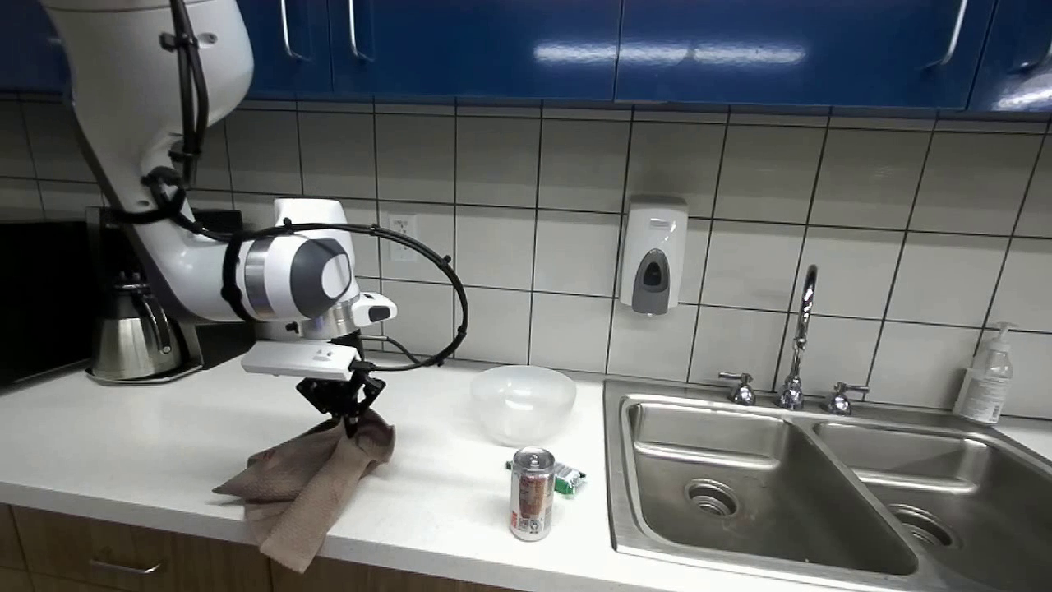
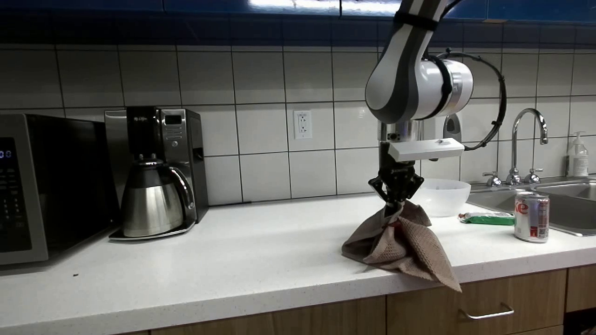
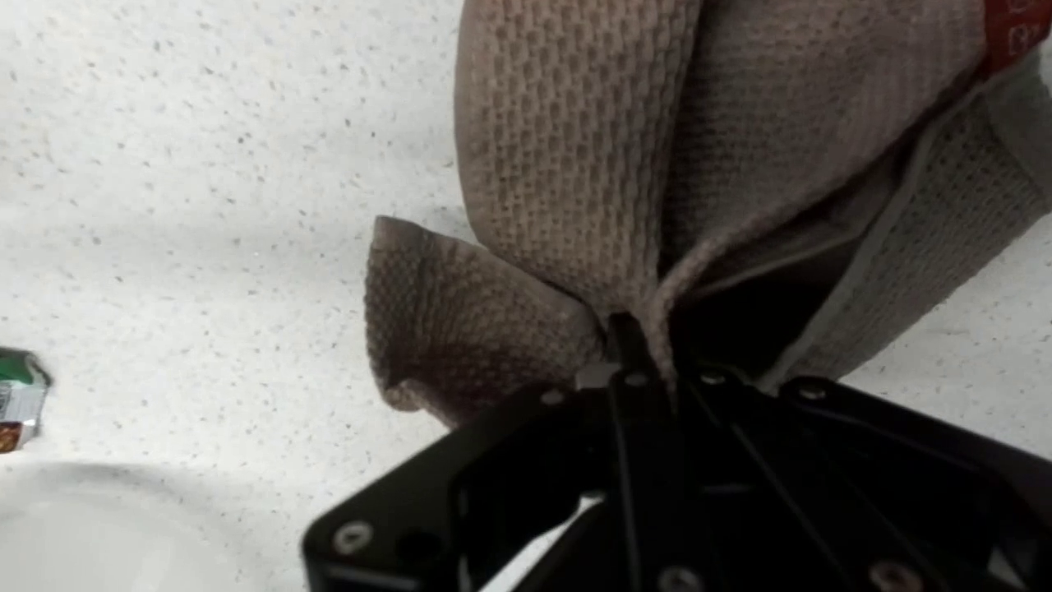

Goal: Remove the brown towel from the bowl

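White speckled bench (image 2: 270, 251) runs along wall tiles (image 1: 497, 164) under blue cabinets (image 1: 477, 49); my tool (image 2: 394, 204) pinches the brown towel (image 1: 311, 481) near a frosted bowl (image 1: 523, 404), plastic, I think.

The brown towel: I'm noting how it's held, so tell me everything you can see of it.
The brown towel looks like waffle-textured cloth with a red label. Bunched in loose folds, it is pinched near its top by the gripper. It is apart from the bowl; its lower folds appear to rest on the white counter, one corner hanging past its front edge.
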You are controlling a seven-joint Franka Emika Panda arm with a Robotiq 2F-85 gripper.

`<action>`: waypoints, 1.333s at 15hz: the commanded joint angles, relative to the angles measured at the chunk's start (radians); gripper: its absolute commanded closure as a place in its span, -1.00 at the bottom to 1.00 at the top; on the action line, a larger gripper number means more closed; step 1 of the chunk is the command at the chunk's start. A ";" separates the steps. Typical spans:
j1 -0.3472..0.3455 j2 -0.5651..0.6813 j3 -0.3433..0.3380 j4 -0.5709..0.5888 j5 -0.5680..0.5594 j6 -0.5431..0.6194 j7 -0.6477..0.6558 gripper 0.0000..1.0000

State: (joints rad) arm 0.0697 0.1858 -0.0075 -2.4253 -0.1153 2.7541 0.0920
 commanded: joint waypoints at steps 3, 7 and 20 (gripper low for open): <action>0.004 0.114 -0.013 0.105 -0.013 0.004 0.009 0.98; 0.007 0.158 -0.014 0.145 -0.004 -0.009 0.005 0.41; 0.020 -0.028 0.038 0.023 0.039 -0.058 -0.001 -1.00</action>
State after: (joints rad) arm 0.0819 0.2680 0.0174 -2.3251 -0.0892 2.7330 0.0905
